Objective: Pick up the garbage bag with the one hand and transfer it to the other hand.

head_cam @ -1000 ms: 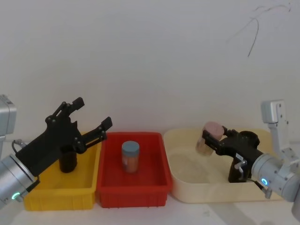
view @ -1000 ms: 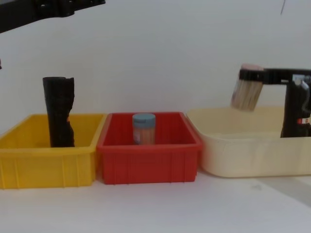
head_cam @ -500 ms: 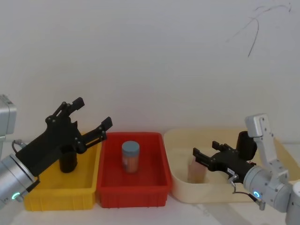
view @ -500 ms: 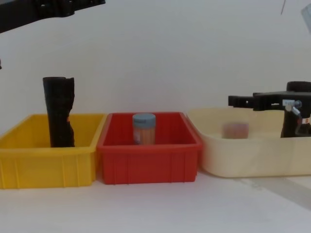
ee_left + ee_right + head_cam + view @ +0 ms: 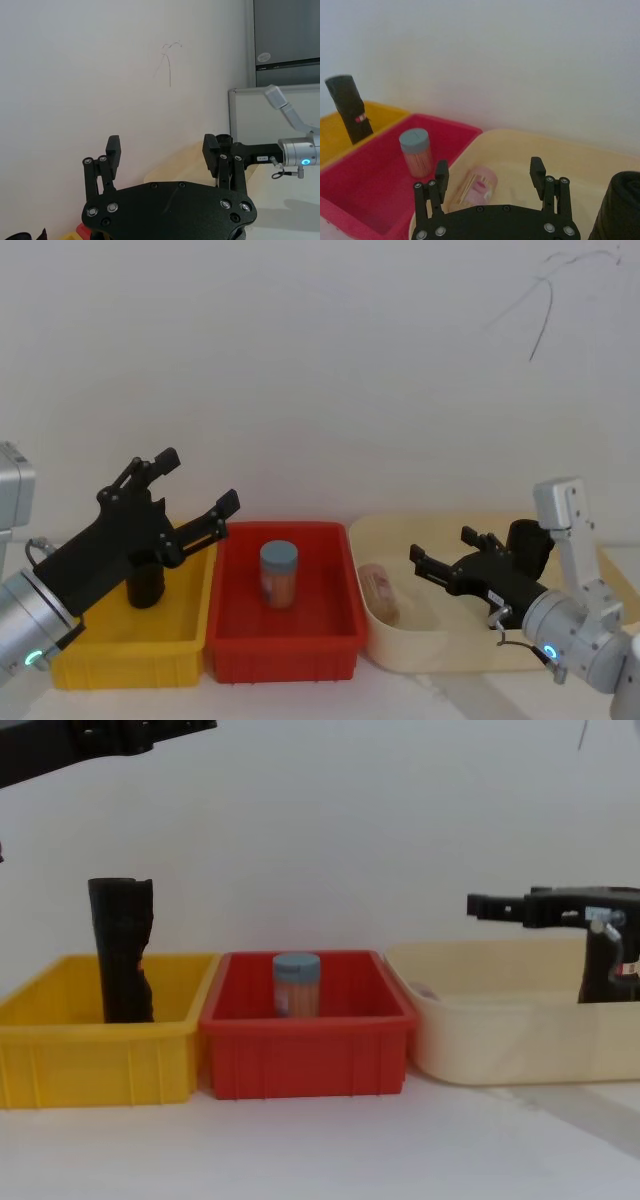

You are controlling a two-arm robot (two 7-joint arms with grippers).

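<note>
A wide cream plastic tub [image 5: 450,650] fills the lower right of the head view. A red rectangular plastic bin [image 5: 280,655] sits at lower centre and a yellow rectangular plastic bin [image 5: 120,660] at lower left. The three stand side by side in a row.

The left gripper [image 5: 200,480], black on a silver-grey arm with a green ring light, hangs at centre left above the yellow bin. Its fingers are spread wide and it has hold of nothing. The left wrist view shows the same wide gap at the left gripper [image 5: 161,145].

The right gripper [image 5: 441,548], black on an arm with a blue light, reaches over the cream tub at lower right. It too is splayed open and empty.

The garbage bag [image 5: 146,585], a black cylindrical roll of plastic with a small red-and-white label, stands upright in the yellow bin. It sits below the left gripper and apart from it.

A second black plastic roll [image 5: 528,540] stands near the front of the cream tub.

A round jar with a blue lid [image 5: 279,575] stands upright in the red bin.

A pinkish round jar [image 5: 380,592] lies on its side in the tub's left end.
</note>
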